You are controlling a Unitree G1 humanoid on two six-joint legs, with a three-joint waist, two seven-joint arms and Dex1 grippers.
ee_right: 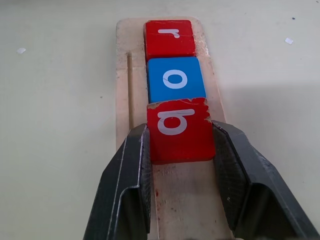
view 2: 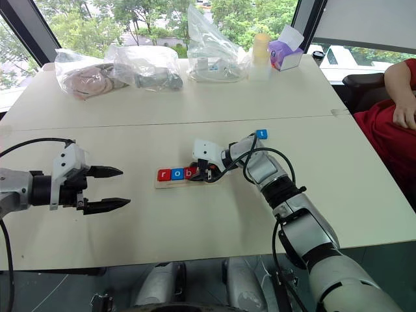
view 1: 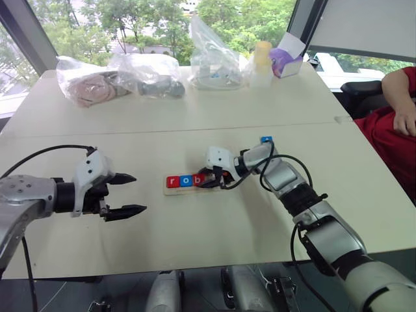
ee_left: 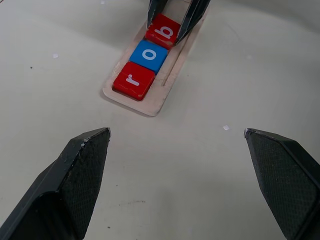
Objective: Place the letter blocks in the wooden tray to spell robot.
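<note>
On the left, the left gripper (view 1: pixel 127 194) hangs above the white table (view 1: pixel 195 240) with its two black fingers spread wide and nothing between them, pointing toward the wooden tray (ee_left: pixel 170 82), which lies well apart from it. In the tray, from its left end, sit the red r block (ee_right: pixel 169 38), the blue o block (ee_right: pixel 175 79) and the red b block (ee_right: pixel 180 131), touching in a row. The right gripper (ee_right: pixel 181 150) is clamped on the b block, one finger on each side, low over the tray. Another blue block (view 1: pixel 266 139) lies on the table beyond the right arm. Plastic bags (view 1: pixel 117 77) line the far edge. A person's arm (view 1: pixel 400 97) shows at the right edge.
</note>
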